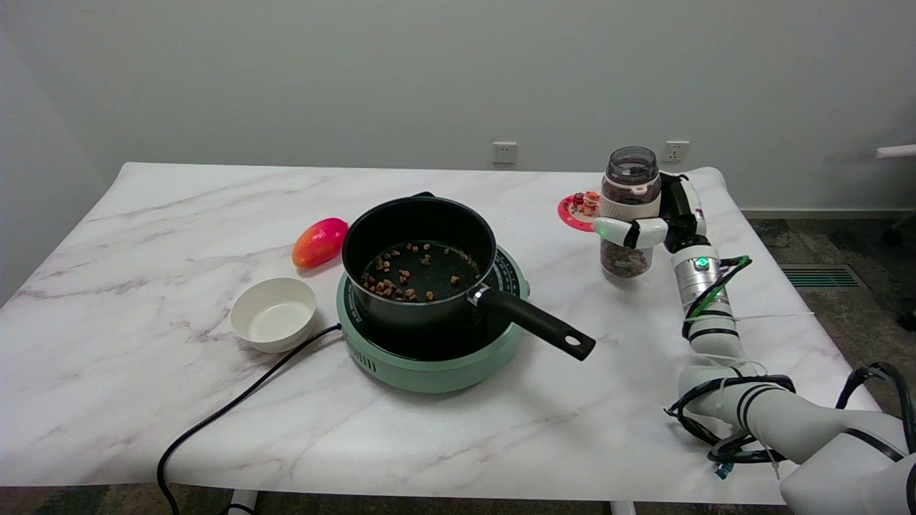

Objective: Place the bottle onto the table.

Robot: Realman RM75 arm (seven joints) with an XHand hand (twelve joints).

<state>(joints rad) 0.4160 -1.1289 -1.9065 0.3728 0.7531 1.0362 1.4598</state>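
Five items lie left of your fingers, read left to right: a white bowl (274,313), a red-orange mango (319,242), a black pot (419,261) holding brown bits on a green cooktop (432,357), and a red lid (578,212) with small figures, just behind the fingertips. Your right hand (655,225) grips the bottle (628,212): white fingers (630,232) wrap its middle from the right. The bottle is upright, clear, open-topped, part-filled with brown pieces. Its base sits at the marble table (143,372); contact cannot be confirmed.
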